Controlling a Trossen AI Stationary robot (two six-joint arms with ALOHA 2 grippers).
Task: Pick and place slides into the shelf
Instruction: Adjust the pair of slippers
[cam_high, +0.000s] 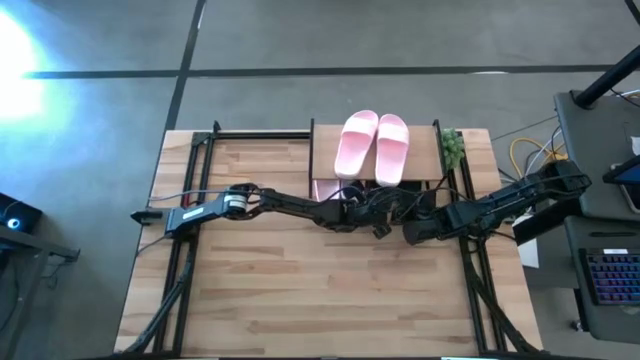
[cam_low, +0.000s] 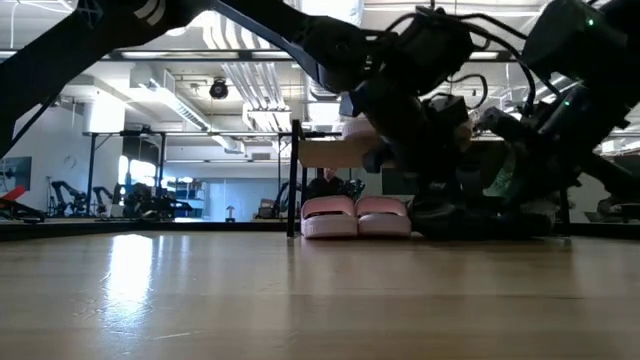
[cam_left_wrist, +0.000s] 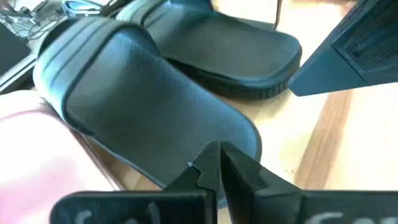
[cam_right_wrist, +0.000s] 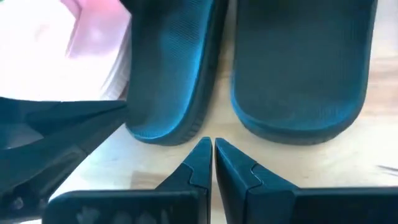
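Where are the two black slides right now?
The two black rubber slides lie side by side on the tabletop under the shelf, beside a pink pair, just ahead of both hands.

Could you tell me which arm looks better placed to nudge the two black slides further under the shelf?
Probably the right gripper: its shut fingertips sit squarely between the heels of the two black rubber slides. The left gripper, also shut, meets one at an angle.

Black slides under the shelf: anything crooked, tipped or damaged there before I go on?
Yes, they sit a little crooked. The two black slides lie side by side but not parallel on the table, heels about level, beside a pink pair under the shelf. Both grippers, left and right, sit shut just behind the heels.
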